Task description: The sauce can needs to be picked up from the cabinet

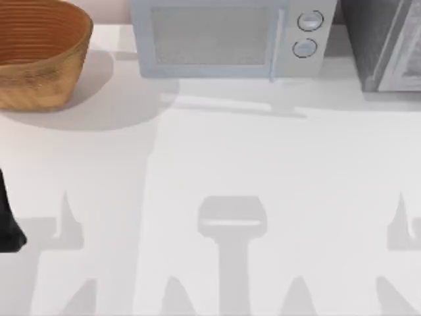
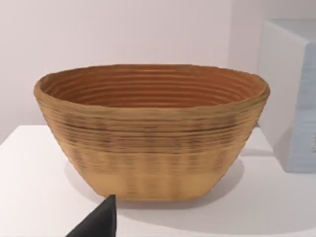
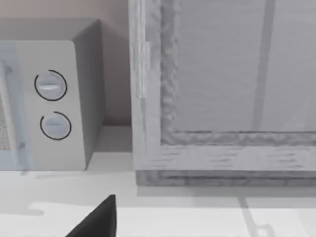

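Presently, no sauce can on the open table: you are looking for something that, by the task, sits in the cabinet (image 1: 385, 46), and the cabinet door appears closed.

- Cabinet: dark speckled box at the far right corner of the table in the top view, right of the microwave (image 1: 223, 39). The right wrist view faces its pale framed door panel (image 3: 222, 74) squarely, with the microwave's two knobs just beside it. The interior is hidden, so the can's exact spot and whether it stands upright cannot be told.
- Right gripper: one dark fingertip (image 3: 96, 219) shows at the frame's lower edge in its wrist view; how wide the fingers stand, you cannot tell. It holds nothing visible.
- Left arm: dark sliver at the table's left edge (image 1: 8, 224) in the top view. Its wrist view faces the woven basket (image 2: 153, 133), far left corner, with one fingertip (image 2: 98, 222) showing; finger spread not readable either.

Judgement: the right arm is the nearer one. The cabinet lies straight ahead of its camera, toward the far edge, while the left arm is well apart across the table. Expect the door to need opening before any reach; plan the approach front-on to the panel.
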{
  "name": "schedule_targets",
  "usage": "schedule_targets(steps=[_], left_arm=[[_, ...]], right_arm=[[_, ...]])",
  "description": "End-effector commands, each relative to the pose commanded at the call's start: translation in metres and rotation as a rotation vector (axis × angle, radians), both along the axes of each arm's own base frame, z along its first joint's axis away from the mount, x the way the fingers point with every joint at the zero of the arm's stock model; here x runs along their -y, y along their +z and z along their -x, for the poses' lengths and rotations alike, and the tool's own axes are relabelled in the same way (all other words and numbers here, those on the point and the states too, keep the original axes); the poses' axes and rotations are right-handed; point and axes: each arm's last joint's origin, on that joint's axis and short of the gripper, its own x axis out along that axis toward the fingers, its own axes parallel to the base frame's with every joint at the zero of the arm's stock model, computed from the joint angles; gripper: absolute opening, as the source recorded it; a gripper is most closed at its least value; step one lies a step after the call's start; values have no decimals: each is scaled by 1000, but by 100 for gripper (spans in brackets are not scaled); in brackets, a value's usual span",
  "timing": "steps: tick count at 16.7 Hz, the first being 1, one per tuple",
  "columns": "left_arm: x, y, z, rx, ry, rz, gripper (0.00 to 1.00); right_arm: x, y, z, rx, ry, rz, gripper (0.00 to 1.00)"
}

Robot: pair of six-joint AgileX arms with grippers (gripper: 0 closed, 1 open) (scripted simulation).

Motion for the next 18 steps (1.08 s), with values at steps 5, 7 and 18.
schedule_targets(steps=[5, 7, 18], left_arm=[[0, 0, 0, 0, 0, 0, 100], [0, 0, 0, 0, 0, 0, 100], [0, 0, 0, 0, 0, 0, 100]], right_arm=[[-1, 15, 0, -22, 0, 2, 100], [-2, 37, -3, -47, -2, 4, 100], [-21, 279, -67, 33, -4, -3, 100]])
